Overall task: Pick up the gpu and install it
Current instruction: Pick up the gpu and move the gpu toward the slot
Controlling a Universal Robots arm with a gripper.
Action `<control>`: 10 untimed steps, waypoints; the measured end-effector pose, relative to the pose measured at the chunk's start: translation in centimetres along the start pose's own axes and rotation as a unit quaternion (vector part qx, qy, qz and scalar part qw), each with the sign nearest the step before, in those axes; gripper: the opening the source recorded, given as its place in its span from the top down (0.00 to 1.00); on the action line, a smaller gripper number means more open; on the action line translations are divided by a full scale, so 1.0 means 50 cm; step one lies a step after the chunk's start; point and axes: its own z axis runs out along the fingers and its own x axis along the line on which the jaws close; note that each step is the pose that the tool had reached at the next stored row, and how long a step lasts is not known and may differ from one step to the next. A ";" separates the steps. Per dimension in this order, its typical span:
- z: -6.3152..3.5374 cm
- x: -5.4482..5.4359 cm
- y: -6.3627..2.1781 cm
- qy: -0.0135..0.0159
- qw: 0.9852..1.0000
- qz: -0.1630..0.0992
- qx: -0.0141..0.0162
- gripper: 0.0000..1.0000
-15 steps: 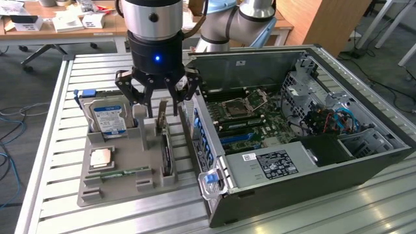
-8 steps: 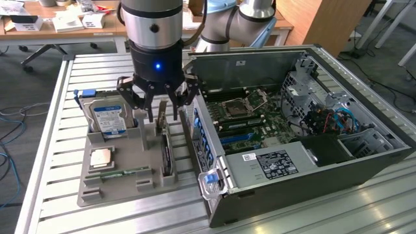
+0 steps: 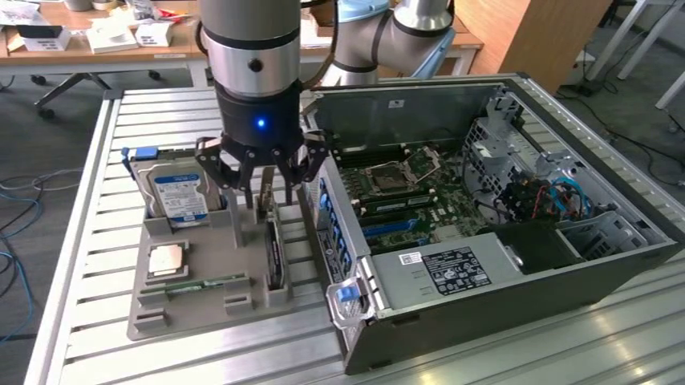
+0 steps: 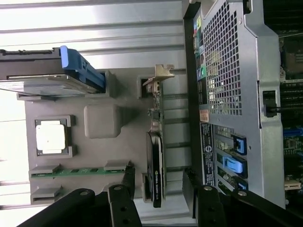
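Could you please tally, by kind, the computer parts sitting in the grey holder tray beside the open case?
hard drive: 1
processor chip: 1
memory stick: 1
gpu: 1
Total: 4

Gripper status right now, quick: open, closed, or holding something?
Gripper: open, holding nothing, positioned over the thin dark rectangular pale-bracketed graphics card, which stands edge-up in the grey tray.
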 end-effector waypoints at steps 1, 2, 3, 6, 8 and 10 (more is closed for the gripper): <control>0.004 0.000 0.000 0.000 1.000 0.000 0.000 0.47; 0.007 0.000 0.000 0.000 1.000 0.000 0.000 0.47; 0.011 0.000 0.000 0.000 1.000 0.000 0.000 0.47; 0.022 0.000 -0.001 0.000 1.000 0.000 0.000 0.47; 0.029 0.001 -0.001 0.000 1.000 0.000 0.000 0.47; 0.036 0.001 -0.002 0.000 1.000 0.000 0.000 0.47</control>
